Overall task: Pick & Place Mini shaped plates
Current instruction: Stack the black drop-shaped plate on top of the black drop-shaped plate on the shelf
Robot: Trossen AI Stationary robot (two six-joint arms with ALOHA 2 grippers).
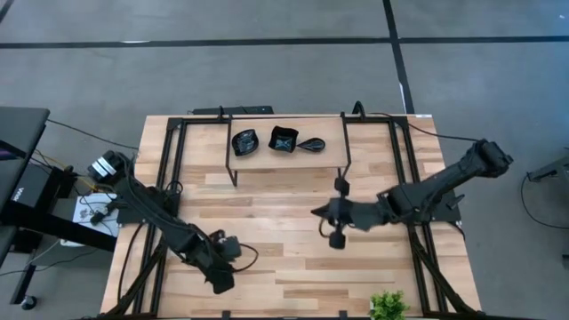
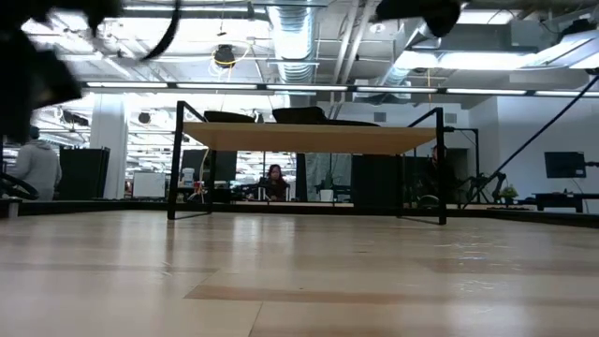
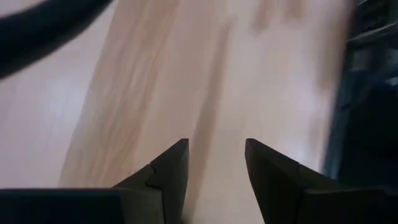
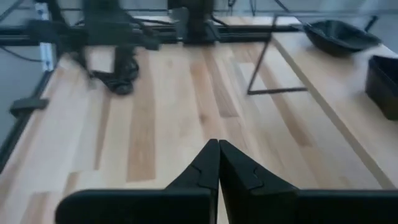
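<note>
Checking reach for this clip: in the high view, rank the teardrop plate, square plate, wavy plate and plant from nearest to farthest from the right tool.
Right tool, shut, mid-table.
1. Teardrop plate, shelf's right end.
2. Square plate, shelf middle.
3. Wavy plate, shelf's left end.
4. Plant, near table edge.

Glossy black mini shaped plates sit on a pale wood shelf; the worktop shows striped light-and-tan planks; the plant is green.

No readable text, labels, brands or numbers in any view.
</note>
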